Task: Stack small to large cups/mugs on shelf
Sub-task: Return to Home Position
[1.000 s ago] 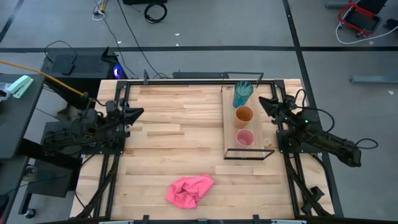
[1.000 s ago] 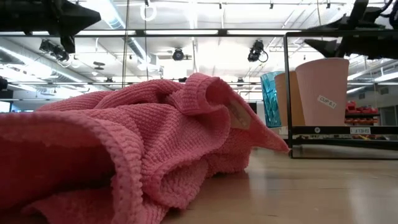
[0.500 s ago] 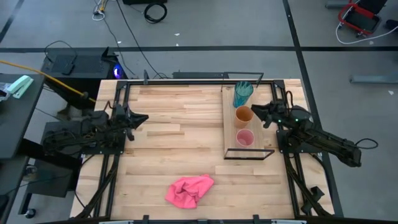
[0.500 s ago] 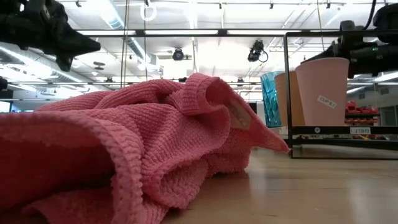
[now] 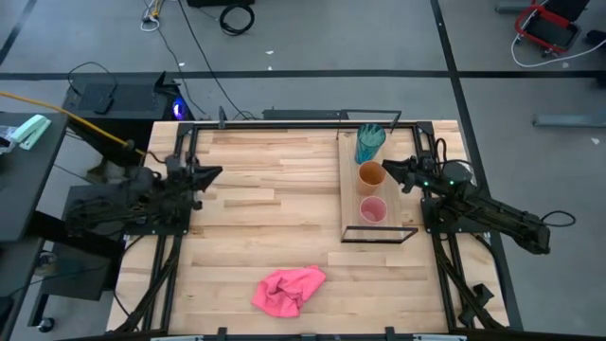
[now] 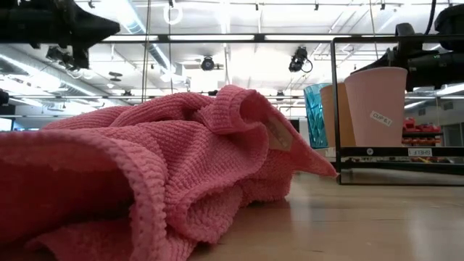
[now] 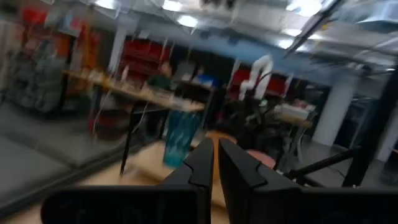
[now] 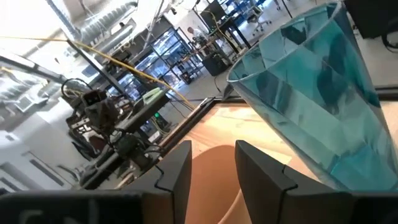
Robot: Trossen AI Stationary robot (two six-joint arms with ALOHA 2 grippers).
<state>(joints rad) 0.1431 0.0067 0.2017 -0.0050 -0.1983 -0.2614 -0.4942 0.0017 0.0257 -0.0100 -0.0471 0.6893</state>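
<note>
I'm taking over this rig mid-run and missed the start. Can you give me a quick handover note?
Left gripper: shut, empty, over the left side of the table.
Right gripper: open, empty, close beside the orange cup.
On the shelf, in a row: pink cup, orange cup, teal cup. A pink cloth lies on the table.
Done: all three cups placed.
Left: bring both arms home.

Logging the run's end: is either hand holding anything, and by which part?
Nothing is held. The left hand is shut and empty; the right hand is open, near the orange plastic cup.
</note>
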